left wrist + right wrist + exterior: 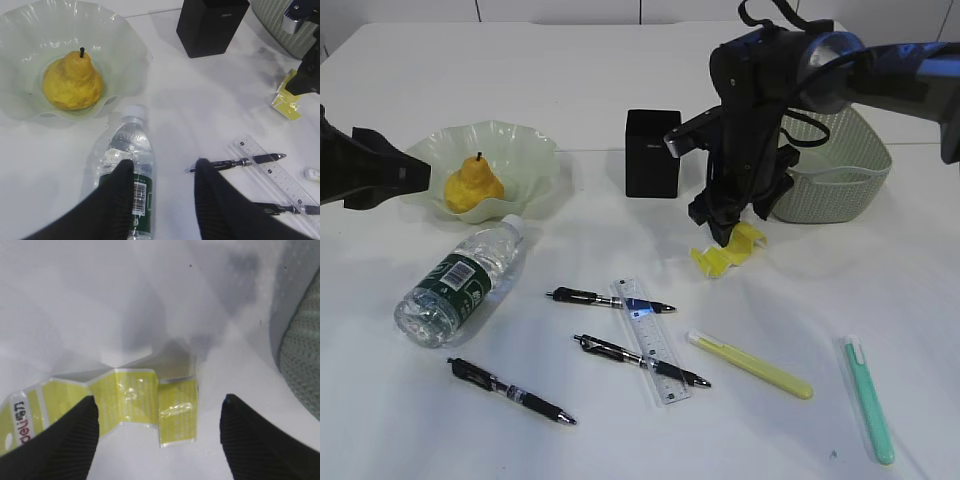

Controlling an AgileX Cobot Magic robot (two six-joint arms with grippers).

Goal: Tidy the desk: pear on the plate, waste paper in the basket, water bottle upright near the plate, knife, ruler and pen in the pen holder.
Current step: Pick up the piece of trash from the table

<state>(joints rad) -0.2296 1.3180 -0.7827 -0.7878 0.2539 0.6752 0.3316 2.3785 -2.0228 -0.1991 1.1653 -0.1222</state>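
The yellow pear (472,185) sits in the pale green ruffled plate (535,150). The water bottle (460,280) lies on its side in front of the plate. My left gripper (162,172) hovers open over the bottle, its left finger overlapping the label in the left wrist view. My right gripper (159,415) is open, low over the folded yellow waste paper (135,395), which lies between its fingers, next to the sage basket (840,175). The black pen holder (652,155) stands behind. The clear ruler (650,340) lies among three black pens (510,390). A slim yellow knife (750,365) lies nearby.
A slim green knife-like stick (870,400) lies at the front right of the white desk (620,90). Two pens (610,298) cross the ruler. The right arm stands between the pen holder and the basket.
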